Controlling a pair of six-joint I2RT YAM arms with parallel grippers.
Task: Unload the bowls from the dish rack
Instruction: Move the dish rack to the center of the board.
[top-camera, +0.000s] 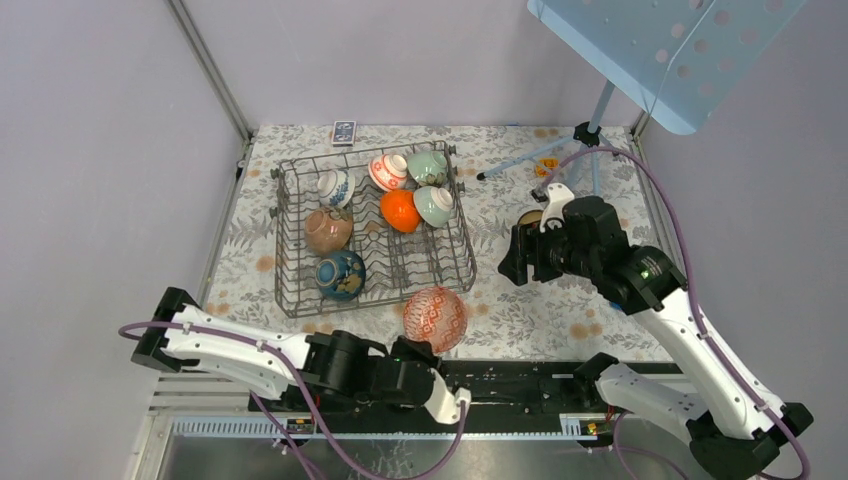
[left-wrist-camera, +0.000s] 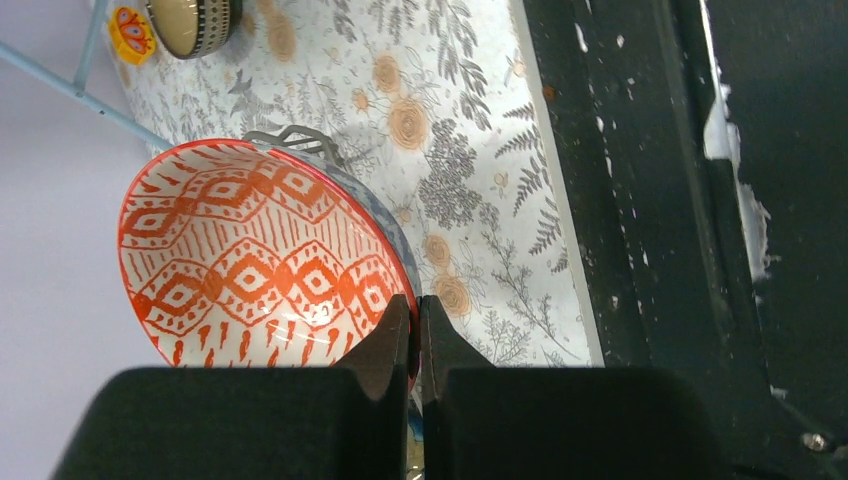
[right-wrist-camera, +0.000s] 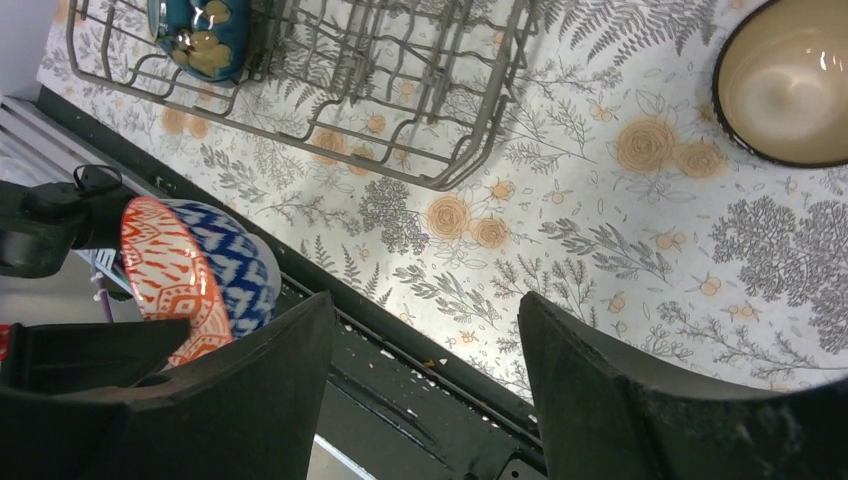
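The grey wire dish rack (top-camera: 350, 305) stands on the floral cloth at the left and holds several bowls, among them an orange one (top-camera: 400, 211), a dark blue one (top-camera: 340, 275) and a pale green one (top-camera: 435, 206). In front of the rack, my left gripper (top-camera: 425, 350) is shut on the rim of an orange-patterned bowl (top-camera: 436, 318) with a blue outside, held tilted on edge. In the left wrist view the fingertips (left-wrist-camera: 400, 325) pinch that bowl (left-wrist-camera: 240, 270) at its rim. To the right of the rack my right gripper (top-camera: 515, 255) hangs open and empty (right-wrist-camera: 425, 300).
A cream bowl with a dark rim (right-wrist-camera: 790, 80) sits on the cloth behind my right gripper. A stand with blue legs (top-camera: 590, 135) and a perforated blue panel (top-camera: 660, 40) rises at the back right. A small dark card (top-camera: 343, 131) lies behind the rack. The black base rail (top-camera: 520, 380) runs along the near edge.
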